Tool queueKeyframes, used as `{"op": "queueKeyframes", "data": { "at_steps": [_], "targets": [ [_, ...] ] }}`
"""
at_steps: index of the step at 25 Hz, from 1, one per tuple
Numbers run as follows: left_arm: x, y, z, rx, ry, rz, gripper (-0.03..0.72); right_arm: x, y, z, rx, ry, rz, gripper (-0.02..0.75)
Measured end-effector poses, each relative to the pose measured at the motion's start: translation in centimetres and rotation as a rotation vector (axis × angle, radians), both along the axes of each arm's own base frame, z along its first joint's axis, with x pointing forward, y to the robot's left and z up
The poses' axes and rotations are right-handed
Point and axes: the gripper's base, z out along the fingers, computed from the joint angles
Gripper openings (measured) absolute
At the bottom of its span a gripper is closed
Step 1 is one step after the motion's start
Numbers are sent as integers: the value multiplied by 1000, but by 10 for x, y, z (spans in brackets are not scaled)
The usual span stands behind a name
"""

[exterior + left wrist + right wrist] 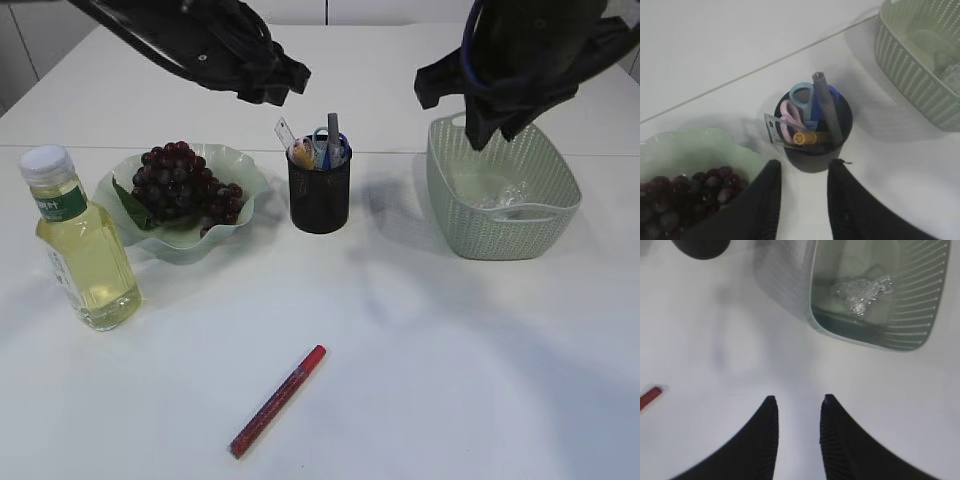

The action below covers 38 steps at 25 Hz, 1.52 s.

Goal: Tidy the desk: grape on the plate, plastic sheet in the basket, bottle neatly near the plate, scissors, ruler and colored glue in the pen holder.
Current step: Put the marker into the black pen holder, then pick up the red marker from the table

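Two grippers up off the table, both with jaws parted and nothing between them — left gripper (805,167) above the pen holder (319,195), right gripper (797,402) over bare table beside the basket (545,215).

Pen holder: black mesh cup, mid-table, packed. Inside: scissors (799,107) with one blue and one pink handle loop, clear ruler (774,131) leaning at the left rim, grey stick (827,107) slanted across, yellow-capped tube (805,138) lying at the front.

Grape (183,185) bunch, dark purple with a green leaf, resting in the pale green wavy-edged plate (245,165), just left of the holder.

Bottle (82,245) upright, left of the plate and toward the front — white cap, green label, pale yellow liquid. Label print too small to read.

Basket: pale green woven plastic, right of the holder, crumpled clear plastic sheet (860,290) lying on its bottom.

Red glue pen (278,401) lying alone on the front of the table, diagonal, well apart from the holder. Tip of it also seen at the left edge of the right wrist view. Print along its barrel, not legible.

Table (470,380) white, seam line running across behind the plate and holder. Nothing lying between red pen and holder.
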Motion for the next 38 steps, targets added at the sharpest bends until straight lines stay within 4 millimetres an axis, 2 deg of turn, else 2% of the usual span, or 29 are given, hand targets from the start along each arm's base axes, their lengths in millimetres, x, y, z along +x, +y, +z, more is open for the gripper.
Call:
{"op": "queueKeyframes", "data": {
  "at_steps": [5,9,11,18,21,24,27,30,34,38],
  "targets": [
    [-24,3,24,46,47,-16,239,-3,1,3,28,7,13,244],
    [-39,1,23,108,140,-29,239,-3,-14,13,29,-24,-22,244],
    [-45,-3,21,124,170,-43,239,-1,-30,17,34,-36,-66,244],
    [-71,-31,18,165,212,-131,239,11,-107,26,28,-60,-280,244],
    [-83,-39,15,192,262,-160,239,11,-134,18,8,-33,-344,244],
    [-93,-43,13,195,330,-174,239,7,-150,-4,-9,45,-384,244],
    [-98,-41,10,216,395,-173,239,-2,-151,-32,21,154,-398,244],
    [-103,-39,8,237,449,-172,240,-13,-139,-52,124,258,-364,244],
    [-105,-38,8,242,472,-172,243,-22,-129,-56,235,300,-332,244],
    [-106,-40,3,239,514,-175,276,-23,-127,-53,254,291,-328,244]
  ]
}}
